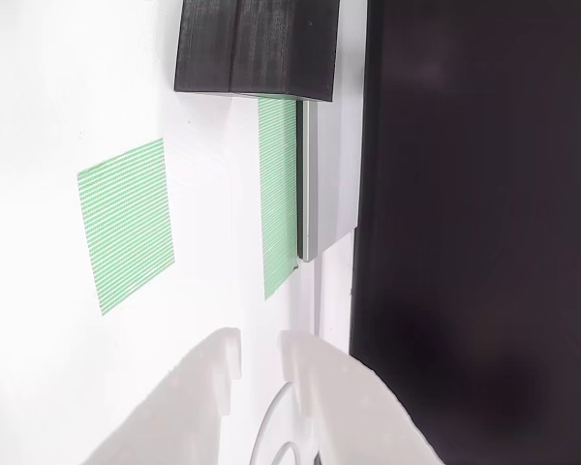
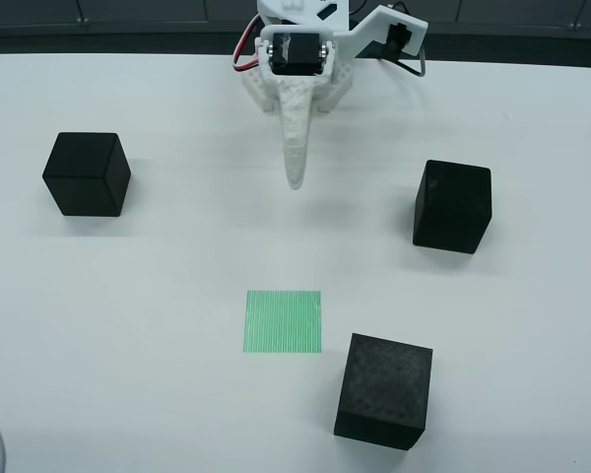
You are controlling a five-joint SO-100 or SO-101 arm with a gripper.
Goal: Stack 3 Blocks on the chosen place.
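Three cubes sat loose on my white table, none on the patch.

Going by size in the overhead view, the matte black cube near the front edge lay just right of the green-and-white striped square patch; a second black cube sat toward the right edge, a third toward the left. My white two-finger gripper hung near the back edge, well apart from all, holding nothing; its fingers looked pressed together.

White arm reaches forward, jaws closed, empty.
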